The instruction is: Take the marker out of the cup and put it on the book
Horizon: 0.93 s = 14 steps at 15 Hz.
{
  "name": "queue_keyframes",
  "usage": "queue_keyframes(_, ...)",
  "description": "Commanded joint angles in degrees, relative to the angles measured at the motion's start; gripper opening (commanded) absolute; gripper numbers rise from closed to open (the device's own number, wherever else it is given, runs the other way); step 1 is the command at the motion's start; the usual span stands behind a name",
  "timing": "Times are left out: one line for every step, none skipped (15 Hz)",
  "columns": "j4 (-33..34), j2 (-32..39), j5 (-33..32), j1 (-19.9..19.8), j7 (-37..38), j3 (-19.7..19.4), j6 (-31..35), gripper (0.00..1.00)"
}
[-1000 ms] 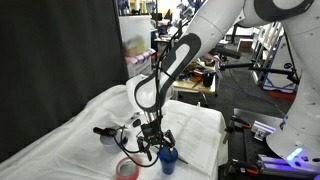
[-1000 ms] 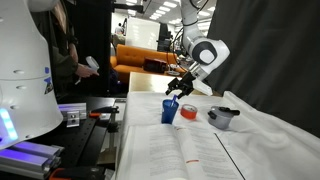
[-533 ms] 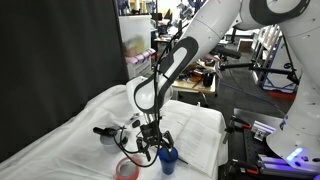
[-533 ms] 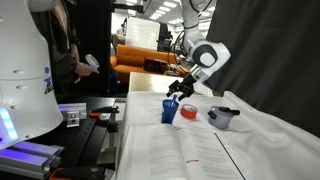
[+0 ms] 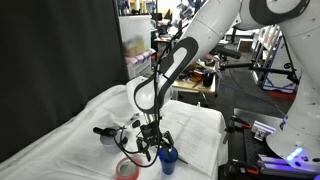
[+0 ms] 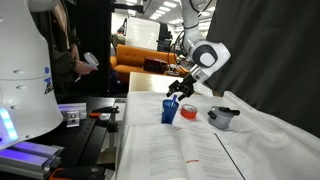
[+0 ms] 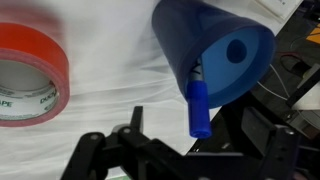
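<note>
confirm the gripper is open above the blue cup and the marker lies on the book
Wrong on the marker: it sits in the cup, not on the book, as the wrist view shows. The gripper is open above the cup.

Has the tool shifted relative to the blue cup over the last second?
No. The tool hangs at the same spot just above the cup in both exterior views.
</note>
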Motion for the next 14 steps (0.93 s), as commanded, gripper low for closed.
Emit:
queue_keyframes(0.24,-0.12,-0.06,0.51,0.38,-0.62,-0.25,1.0)
queue_keyframes(0.22,-0.16,-0.1,0.51,0.41,-0.65,-0.27,0.87)
queue_keyframes(0.19,-0.19,-0.01,0.46,0.45,-0.65,-0.27,0.74)
queue_keyframes(0.17,-0.23,0.0,0.47,0.55,-0.69,-0.24,0.66)
queue_keyframes(0.17,-0.25,0.01,0.47,0.63,-0.72,-0.26,0.59)
queue_keyframes(0.19,-0.26,0.04,0.45,0.68,-0.72,-0.26,0.53)
queue_keyframes(0.27,-0.24,0.01,0.46,0.7,-0.73,-0.32,0.47)
queue_keyframes(0.32,-0.23,0.0,0.46,0.72,-0.75,-0.34,0.38)
queue_keyframes(0.39,-0.21,0.0,0.46,0.69,-0.72,-0.43,0.33)
queue_keyframes(0.43,-0.18,0.04,0.44,0.62,-0.66,-0.48,0.24)
queue_keyframes(0.5,-0.15,0.09,0.45,0.59,-0.6,-0.49,0.17)
queue_keyframes(0.59,-0.11,0.17,0.43,0.49,-0.49,-0.56,0.1)
queue_keyframes(0.64,-0.08,0.21,0.45,0.44,-0.43,-0.57,0.04)
queue_keyframes(0.73,-0.03,0.28,0.47,0.37,-0.34,-0.64,0.01)
